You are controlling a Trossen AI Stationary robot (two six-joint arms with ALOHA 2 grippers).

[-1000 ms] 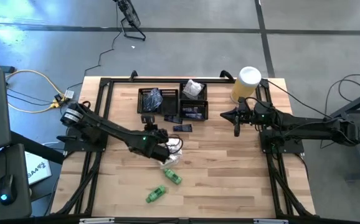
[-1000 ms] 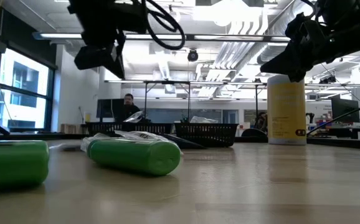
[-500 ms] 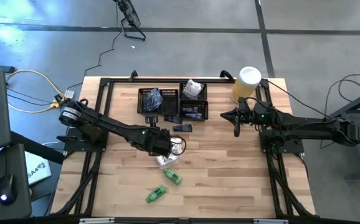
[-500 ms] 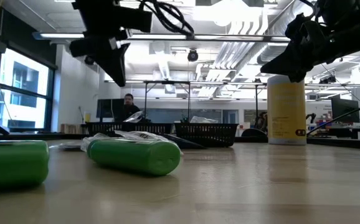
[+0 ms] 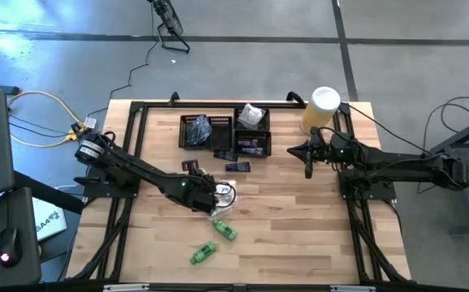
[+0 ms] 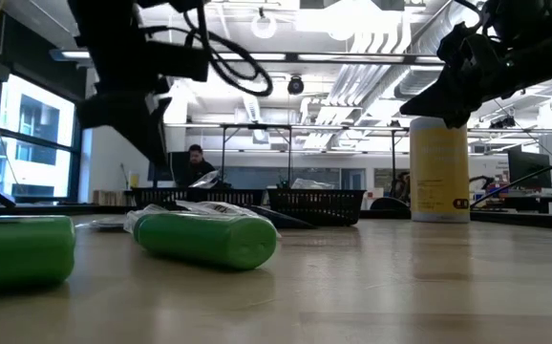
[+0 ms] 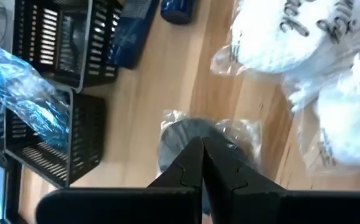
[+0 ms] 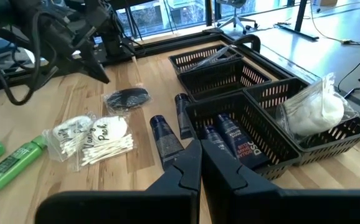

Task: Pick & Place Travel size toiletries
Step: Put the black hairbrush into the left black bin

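- Left claw (image 7: pixel 202 163) closed, empty, poised over round black piece (image 7: pixel 189 140) in clear wrap on bench (image 5: pixel 299 219).
- Claw should be opened before descent; wrap likely slippery.
- Right claw (image 8: pixel 200 163) closed, parked.

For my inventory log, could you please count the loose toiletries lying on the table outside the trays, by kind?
Green tubes: 2
Swab packets: 2
Navy tubes: 2
Round black piece: 1
Total: 7
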